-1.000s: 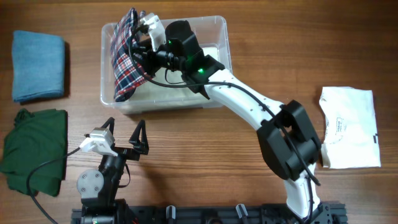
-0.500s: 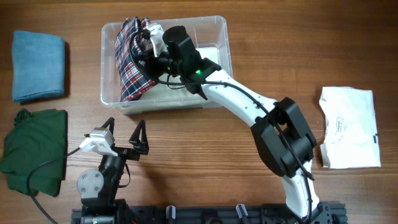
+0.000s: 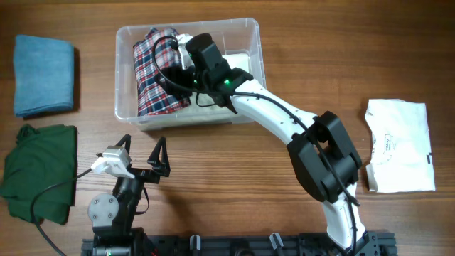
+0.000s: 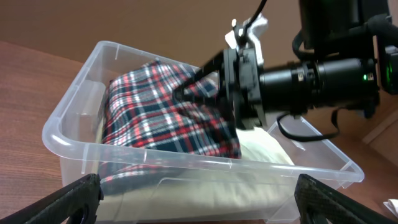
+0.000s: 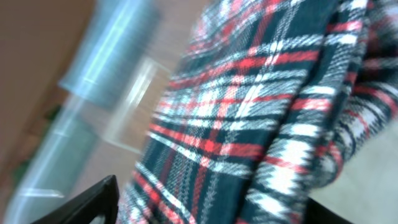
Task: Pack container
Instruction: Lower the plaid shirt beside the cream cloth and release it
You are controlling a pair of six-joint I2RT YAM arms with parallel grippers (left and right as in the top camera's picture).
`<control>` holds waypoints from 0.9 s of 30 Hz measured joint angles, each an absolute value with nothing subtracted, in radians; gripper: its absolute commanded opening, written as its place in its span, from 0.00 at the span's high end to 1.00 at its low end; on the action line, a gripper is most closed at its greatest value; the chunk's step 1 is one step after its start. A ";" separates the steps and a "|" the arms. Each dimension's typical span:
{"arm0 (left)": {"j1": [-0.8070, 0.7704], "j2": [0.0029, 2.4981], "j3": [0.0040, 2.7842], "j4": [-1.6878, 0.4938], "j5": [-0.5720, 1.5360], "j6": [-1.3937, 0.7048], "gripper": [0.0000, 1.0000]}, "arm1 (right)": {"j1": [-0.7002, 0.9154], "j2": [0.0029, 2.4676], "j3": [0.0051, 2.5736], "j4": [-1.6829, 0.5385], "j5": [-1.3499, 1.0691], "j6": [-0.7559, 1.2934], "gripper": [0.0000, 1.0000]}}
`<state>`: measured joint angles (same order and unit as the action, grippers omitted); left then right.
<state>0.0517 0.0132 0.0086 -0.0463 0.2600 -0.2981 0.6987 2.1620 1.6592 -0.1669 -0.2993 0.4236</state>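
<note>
A robot test bench in a lab or workshop, by the look of it. The wood-grain table [image 3: 213, 185] carries two cabled arms [image 3: 277, 117] fixed to a black rail [image 3: 234, 245] at its near edge. Folded pieces lie out like samples: a blue cloth [image 3: 44, 75] and a green cloth [image 3: 39, 171] off to the left of the left gripper [image 3: 144, 140], and a white cloth [image 3: 398, 146] well to the right of the right gripper [image 4: 183, 89], which hangs over a clear container [image 3: 256, 50].

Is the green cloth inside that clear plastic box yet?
No, the green cloth lies on the table, left of the container, which holds a plaid cloth.
</note>
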 measured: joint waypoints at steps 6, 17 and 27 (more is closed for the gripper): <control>0.052 0.013 0.009 -0.047 0.260 -0.298 0.00 | 0.699 2.132 1.659 -0.319 -0.099 0.386 0.15; 0.052 0.013 0.009 -0.046 0.260 -0.298 0.00 | 0.685 2.042 1.659 -0.386 0.182 0.271 0.62; 0.052 0.013 0.009 -0.046 0.260 -0.298 0.00 | 0.672 2.098 1.659 -0.379 0.166 0.264 0.84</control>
<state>0.0517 0.0132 0.0086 -0.0463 0.2600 -0.2981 0.6716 2.0983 1.6592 -0.3790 0.1658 0.2638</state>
